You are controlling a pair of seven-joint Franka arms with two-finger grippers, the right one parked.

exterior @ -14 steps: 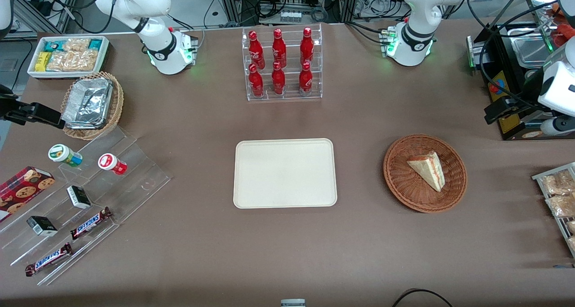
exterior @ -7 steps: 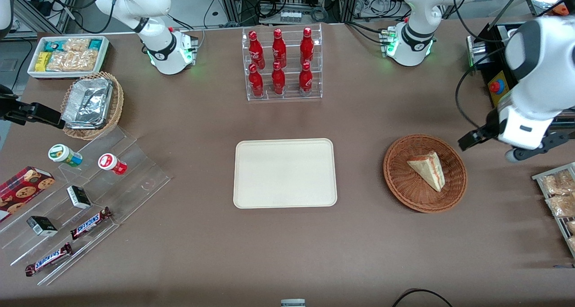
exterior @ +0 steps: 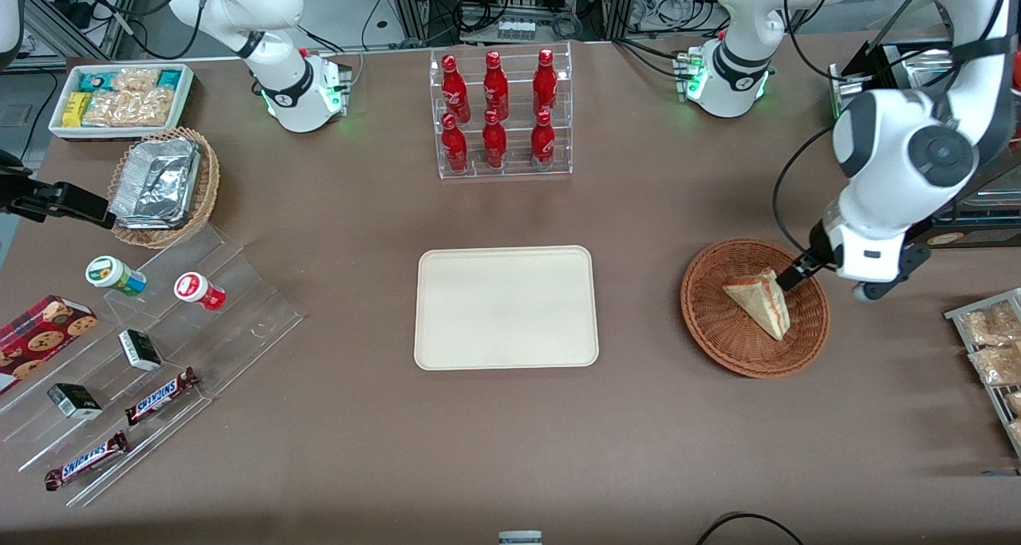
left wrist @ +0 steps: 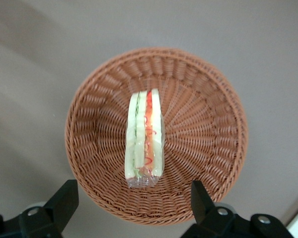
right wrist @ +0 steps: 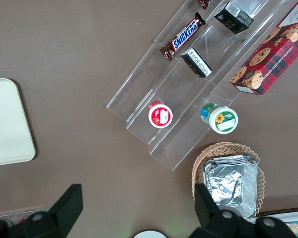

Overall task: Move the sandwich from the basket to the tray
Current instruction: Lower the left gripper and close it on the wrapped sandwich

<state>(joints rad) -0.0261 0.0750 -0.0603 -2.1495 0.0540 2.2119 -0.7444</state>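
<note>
The flat cream rectangular tray sits in the middle of the table, nothing on it yet. Toward the working arm's end, the white triangle sandwich lies in the round brown wicker basket. The left arm's gripper hangs above it, fingers wide open. Squeezing hard could squash the soft bread, or a finger might catch the basket's rim.

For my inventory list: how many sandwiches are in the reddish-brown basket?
1: the sandwich lies in the basket, with the open gripper above it. None seem hidden.
</note>
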